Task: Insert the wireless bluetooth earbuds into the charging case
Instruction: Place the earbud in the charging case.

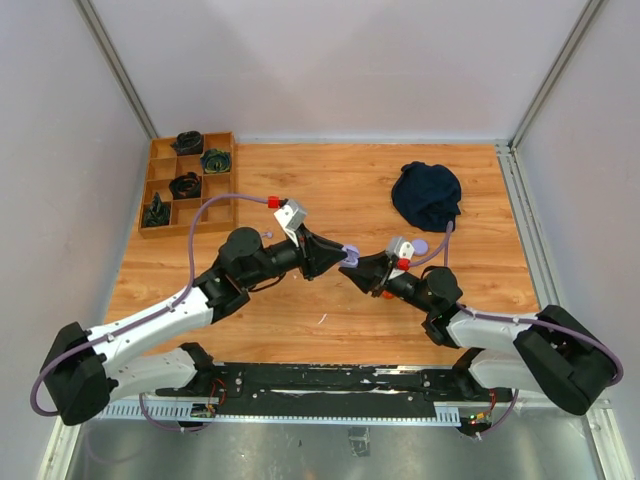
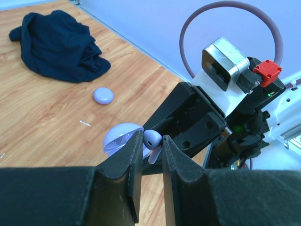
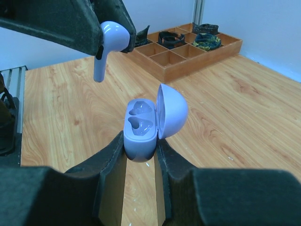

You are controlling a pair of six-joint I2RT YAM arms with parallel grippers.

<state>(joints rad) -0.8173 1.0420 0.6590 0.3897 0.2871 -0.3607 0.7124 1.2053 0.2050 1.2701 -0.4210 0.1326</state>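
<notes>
Right pincer (image 3: 141,145), in the foreground, grasps one open lilac charging case (image 3: 139,127) by its base, with the lid hinged up and two wells exposed. Left pincer (image 2: 152,137) is clenched on one lilac earbud (image 2: 151,139), stem down, near the case and not touching it. Left wrist view alone of the two wrist views shows one lilac puck (image 2: 103,96) on the tabletop (image 2: 42,122) near one navy cloth (image 2: 56,44). Right wrist view instead shows one compartmented wooden tray (image 3: 188,52).

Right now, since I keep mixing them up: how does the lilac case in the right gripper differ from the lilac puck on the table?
The charging case is clamped in the right gripper, off the table; the lilac puck lies loose on it near the dark cloth. The case's lid stands open over two empty sockets; the puck shows no opening. Both are pale lilac.
</notes>
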